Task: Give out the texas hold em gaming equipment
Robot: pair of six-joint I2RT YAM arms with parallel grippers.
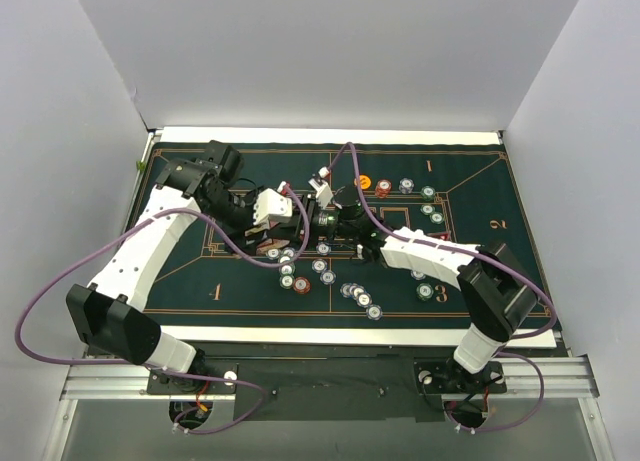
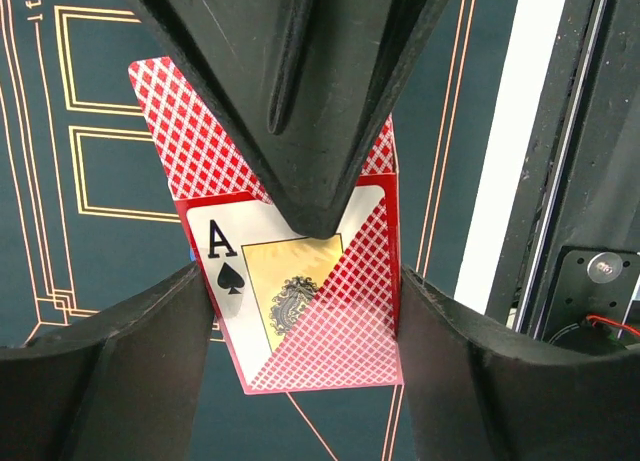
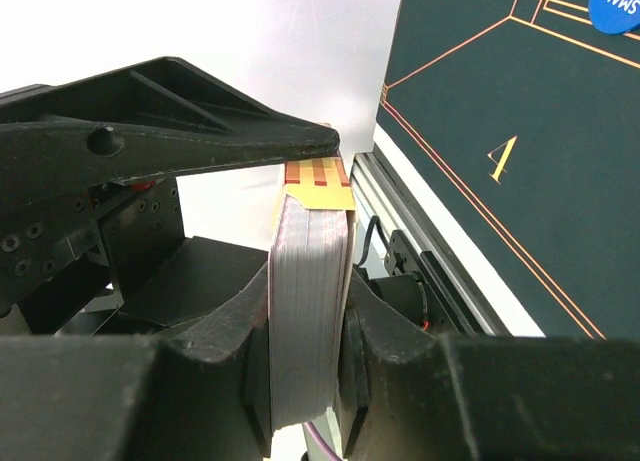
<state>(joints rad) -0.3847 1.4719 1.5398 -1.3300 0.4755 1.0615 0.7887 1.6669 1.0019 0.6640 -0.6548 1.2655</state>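
Between the two fingers of the left gripper (image 2: 305, 281), as its own wrist view shows, the deck of playing cards (image 2: 300, 311) is sitting clamped across its width. An ace-of-spades face is turned to the camera, and one red-backed card (image 2: 185, 131) is sticking out askew behind it. The right gripper (image 2: 318, 216) is hanging over the deck from the top of this view and covering its upper part, so only one dark finger is showing. Past the deck, the green felt mat (image 2: 90, 91) is running out to a white border strip (image 2: 505, 201) and a black rail (image 2: 600, 131) on the right, both well apart from the cards. Seen from the right wrist, the deck is standing edge-on (image 3: 310, 311), and the right gripper's fingers (image 3: 215, 341) are pressing against both broad faces, closed on its thickness. Its lower end is showing just above the frame's bottom edge, but whether the whole stack is taken cannot be told. A finger (image 3: 230, 146) of the left gripper is bearing on the deck's top edge, and a blue disc (image 3: 615, 1) is being clipped by the upper corner. From the top camera, both grippers are meeting over the mat's middle, well apart from the white walls (image 1: 60, 131). Poker chips (image 1: 320, 266) are lying scattered just beside and below them, and an orange disc (image 1: 363, 181) is lying beyond. The deck is proving hard to make out here among the dark fingers.
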